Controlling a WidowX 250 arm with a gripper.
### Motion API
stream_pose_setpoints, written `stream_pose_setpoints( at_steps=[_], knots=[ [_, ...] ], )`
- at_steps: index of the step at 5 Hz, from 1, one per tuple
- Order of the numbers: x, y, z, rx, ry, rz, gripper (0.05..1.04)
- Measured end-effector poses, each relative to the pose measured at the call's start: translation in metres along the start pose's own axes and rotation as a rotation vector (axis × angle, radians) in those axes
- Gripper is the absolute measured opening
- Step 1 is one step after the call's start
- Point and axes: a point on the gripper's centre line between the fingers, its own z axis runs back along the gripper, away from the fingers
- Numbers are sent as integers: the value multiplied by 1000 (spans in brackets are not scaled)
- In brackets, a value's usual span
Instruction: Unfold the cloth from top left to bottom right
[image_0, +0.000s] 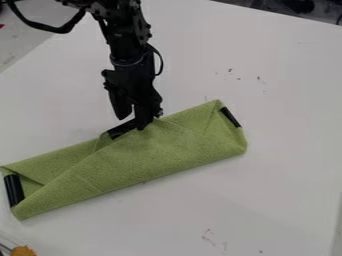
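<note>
The black gripper (139, 120) hangs down at the upper long edge of the green cloth (153, 150), near its middle, and overlaps the cloth there. Folded into a long band, the cloth lies slanted from lower left to upper right, with a diagonal fold line across its left half. Black strips mark it at the left end (13, 190), at the right end (230, 116) and at the upper edge (120, 129), just left of the gripper's lower end. Whether the gripper holds any cloth is hard to make out.
The white table (267, 170) extends around the cloth, with small dark and reddish marks on its surface. An orange-yellow object (23, 251) shows at the bottom left corner. Dark items lie beyond the table's edge at the top right.
</note>
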Motion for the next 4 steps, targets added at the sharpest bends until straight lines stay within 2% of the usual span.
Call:
stream_pose_setpoints(
  at_steps=[1,2,3,4],
  knots=[
    [3,7,-4,-6,2,0,989],
    [2,6,-11,-25,16,-6,1001],
    [2,8,-15,-37,15,3,948],
    [1,9,-16,-36,18,-1,667]
  ],
)
